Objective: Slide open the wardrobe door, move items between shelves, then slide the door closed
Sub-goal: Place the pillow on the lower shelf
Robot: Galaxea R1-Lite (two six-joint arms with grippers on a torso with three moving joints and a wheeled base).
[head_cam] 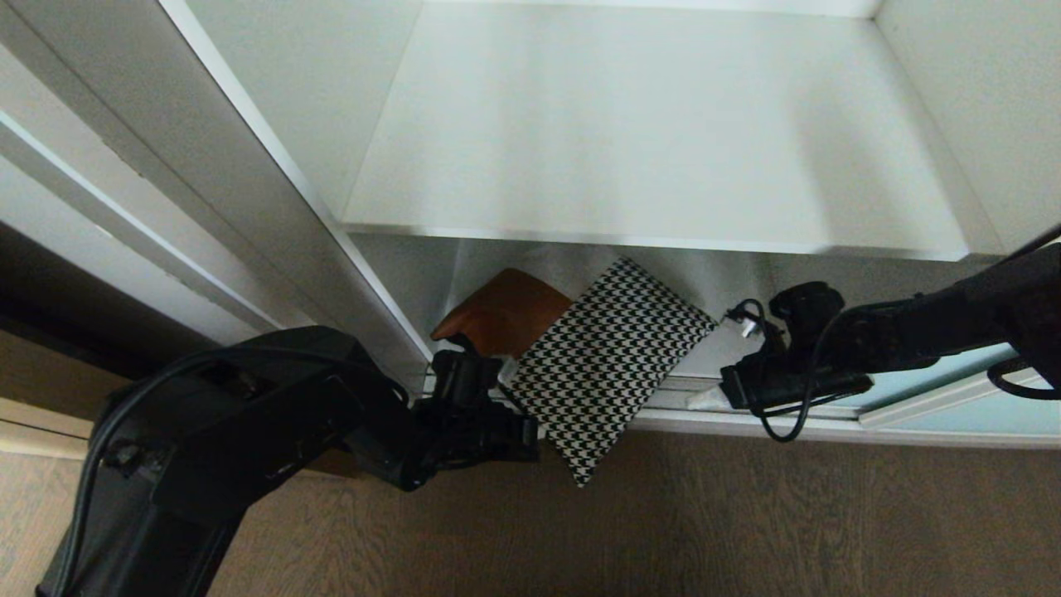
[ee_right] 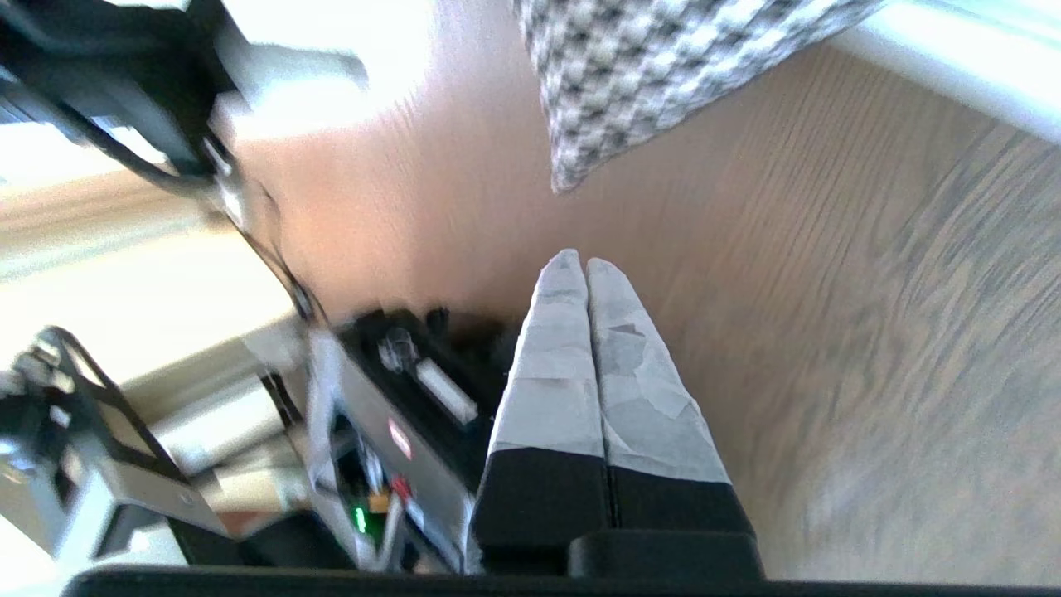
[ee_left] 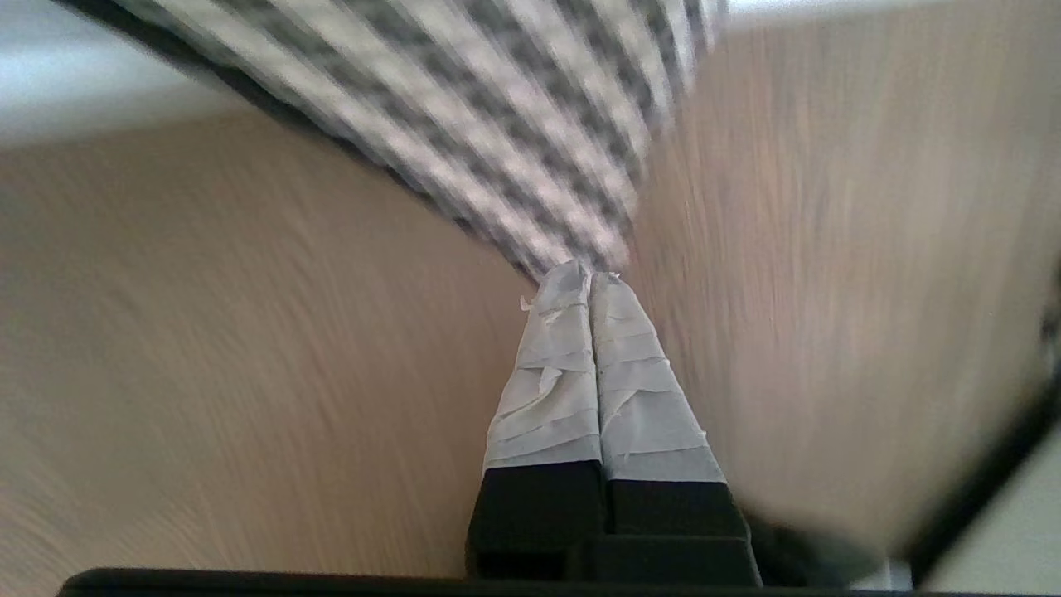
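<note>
Looking from the head view, nearest first: wood-grain floor (head_cam: 746, 514) fills the foreground. Left arm (head_cam: 215, 439) comes in low on the left, its left gripper (head_cam: 518, 435) at the cushion's near-left edge, just in front of the wardrobe's bottom track. Left wrist view: both taped fingers (ee_left: 555, 390) pressed flat together, nothing between them; tips sit right at the point of the houndstooth corner, contact or a hair short, cannot tell. That view is blurred.

Right arm (head_cam: 912, 336) reaches in from the right. Right gripper (head_cam: 704, 400) is low by the bottom track, right of the cushion and apart from it. Right wrist view: its fingers (ee_right: 630, 373) also fully closed, empty, tips over bare floor, houndstooth corner beyond them with a clear gap.

Cushion (head_cam: 601, 369) lies tilted, diamond-wise, half out of the wardrobe: near corner hangs past the track over the floor, far part still on the lower shelf (head_cam: 713, 344). Houndstooth pattern faces up; a separate brown item is at its far-left, under the upper board's edge.

Sliding wardrobe door (head_cam: 937, 390): pale aqua glass with light frame, only a strip visible low right behind the right arm, so the bay in front is open.

Further back, upper shelf (head_cam: 646, 141), white board, white side walls either side.
</note>
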